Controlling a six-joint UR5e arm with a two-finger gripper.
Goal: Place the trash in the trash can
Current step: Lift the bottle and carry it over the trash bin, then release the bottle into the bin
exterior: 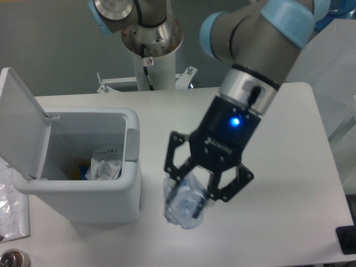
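The claw (196,192) has its fingers closed tight around the crushed plastic bottle (184,204), holding it up off the white bench (289,183), just right of the white trash can (89,167). Its lid (19,125) is flipped open, with some trash inside. Next, I think, the bottle must go left, over the opening, then drop. Behind is a grey wall.

The bottle (183,207) is clear, crinkled, glossy plastic. The bin (83,167) is smooth white plastic with a faint sheen; the bench (289,222) is matt white; the claw (201,188) is matt black.
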